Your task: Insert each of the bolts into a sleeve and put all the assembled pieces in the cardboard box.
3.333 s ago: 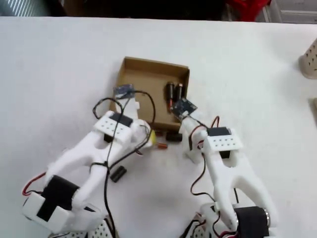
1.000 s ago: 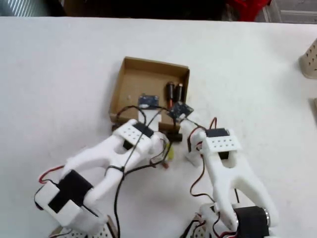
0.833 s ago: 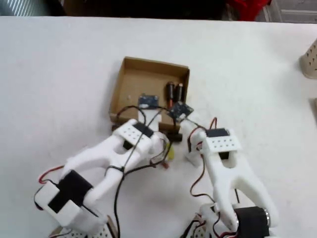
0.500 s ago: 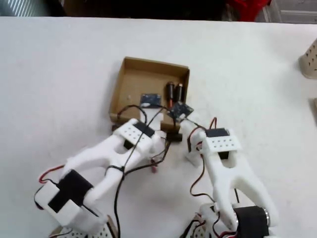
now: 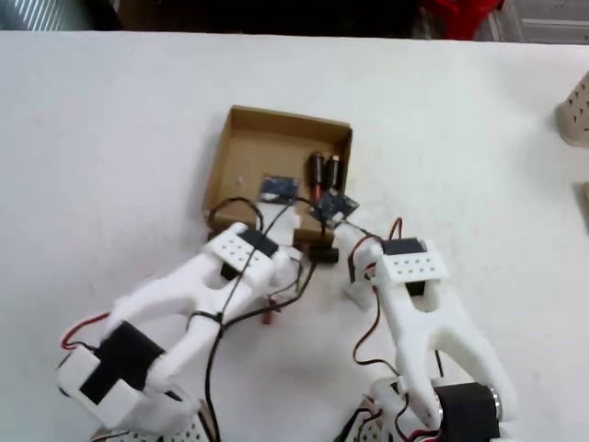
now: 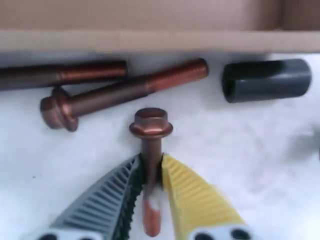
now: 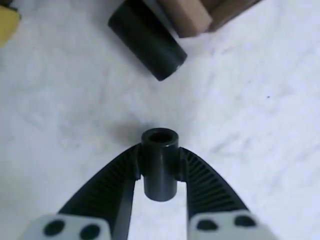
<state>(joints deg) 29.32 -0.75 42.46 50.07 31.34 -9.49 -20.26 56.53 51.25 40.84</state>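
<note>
A white table (image 5: pixel 110 138) carries everything. The open cardboard box (image 5: pixel 248 157) sits toward its middle, and two dark, copper-tipped assembled pieces (image 5: pixel 323 171) lie inside near one side wall. The left arm (image 5: pixel 230 267) and right arm (image 5: pixel 414 276) both lean in toward the box's near wall, their wrists close together.

The right end effector (image 7: pixel 160 156) is clenched on a black sleeve (image 7: pixel 160 167), gripped across its barrel so the open bore faces away from the wrist. A spare sleeve (image 7: pixel 147 37) lies on its side on the table just outside the box corner.

The left end effector (image 6: pixel 150 162) is clamped on a bolt (image 6: pixel 151 125). The shank sits between the fingers, the flanged head is outermost, and the long axis runs in line with the fingers. Two loose bolts (image 6: pixel 125 90) lie beyond it, roughly parallel to the box wall.

The mating turns on axes. The bolt's threaded end sits back between the left fingers while its head leads. As I judge it, bore and shank are not yet lined up, and the bolt may need regripping nearer the head before it can enter.
</note>
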